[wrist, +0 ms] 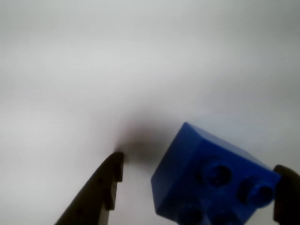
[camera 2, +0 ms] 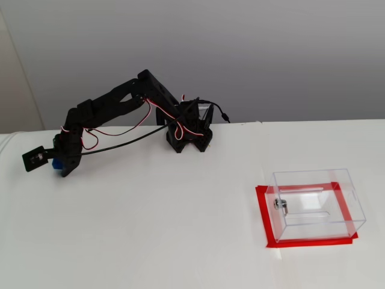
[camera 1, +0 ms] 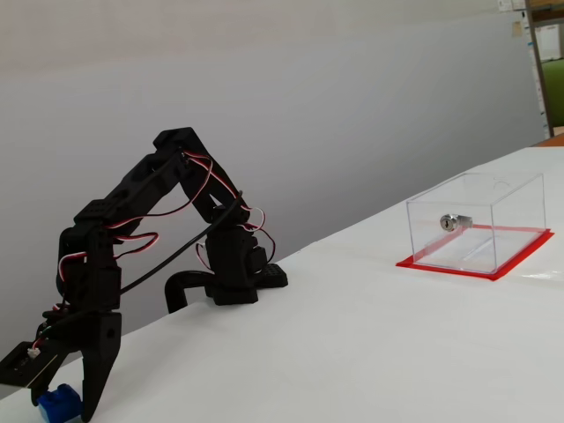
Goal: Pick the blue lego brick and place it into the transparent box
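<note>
The black 2-finger gripper (wrist: 197, 187) is standing with its jaws spread, the small bright blue plastic lego brick (wrist: 211, 180) sitting between them on the white table (camera 2: 180, 229). In the wrist view the dark left finger (wrist: 101, 192) is apart from the brick with table showing in the gap; the right finger is sitting right at the brick's edge, contact unclear. So the grasp is not closed yet, and the arm looks bent low and reaching out because the brick lies at the far left edge in both fixed views (camera 1: 60, 404).

The brick is lying tilted in the wrist view, studded face turned toward the camera and lower right, 1 corner pointing up-left. Its long axis looks to be running diagonally across the jaw gap, not square to it; blur limits certainty.

The clear plastic rectangular box with red base rim (camera 2: 313, 205) is sitting well apart on the right in both fixed views, a small silver lock cylinder (camera 1: 449, 222) on 1 wall.
</note>
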Robot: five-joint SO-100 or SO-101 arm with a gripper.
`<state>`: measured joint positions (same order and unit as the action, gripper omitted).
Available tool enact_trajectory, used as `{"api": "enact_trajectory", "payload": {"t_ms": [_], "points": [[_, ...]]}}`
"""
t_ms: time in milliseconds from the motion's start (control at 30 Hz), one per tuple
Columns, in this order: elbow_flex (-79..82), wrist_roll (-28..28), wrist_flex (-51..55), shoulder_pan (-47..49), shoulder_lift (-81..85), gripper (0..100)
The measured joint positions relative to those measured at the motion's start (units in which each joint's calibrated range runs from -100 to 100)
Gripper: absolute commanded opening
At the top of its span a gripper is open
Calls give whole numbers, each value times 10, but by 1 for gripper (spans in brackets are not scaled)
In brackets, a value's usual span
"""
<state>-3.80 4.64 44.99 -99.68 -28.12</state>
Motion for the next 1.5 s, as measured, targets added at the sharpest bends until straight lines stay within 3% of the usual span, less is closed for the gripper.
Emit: {"api": "enact_trajectory", "payload": {"t_ms": [100,333,800,1000,1500], "points": [[9,0,1,0,6,33],[9,-1,4,-1,7,16],[9,0,3,-1,8,15],[9,0,3,-1,8,5],[11,-1,-14,-1,62,5]]}}
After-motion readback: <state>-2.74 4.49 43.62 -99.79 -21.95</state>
